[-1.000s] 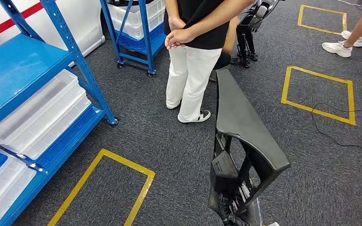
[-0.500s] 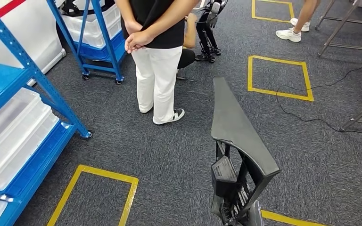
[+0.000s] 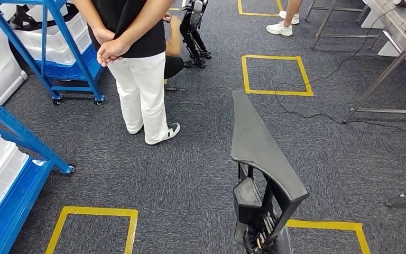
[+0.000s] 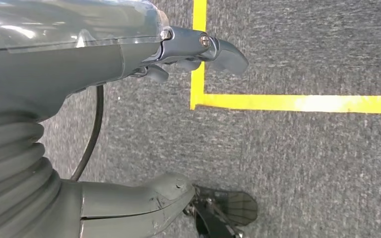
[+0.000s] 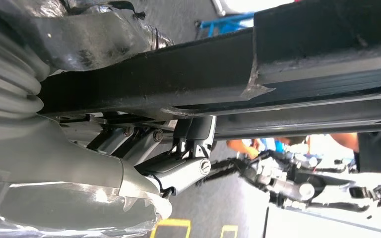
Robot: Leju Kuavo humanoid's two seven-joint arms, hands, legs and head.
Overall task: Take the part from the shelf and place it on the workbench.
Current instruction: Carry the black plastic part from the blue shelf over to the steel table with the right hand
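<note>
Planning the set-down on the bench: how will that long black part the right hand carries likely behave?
The black part looks rigid: it sticks out straight, no sag. Long, gripped near one end by the right hand, it may lever or swing. The ribbed, open underside suggests light moulded plastic.

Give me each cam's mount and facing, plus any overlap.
Head: high on the body, facing forward and down at carpet, person and black part.
Left wrist: behind the left hand, facing carpet and yellow tape; fingers hold nothing.
Right wrist: behind the right hand, which grips the part.
Shared: head and right wrist both show the part.
</note>
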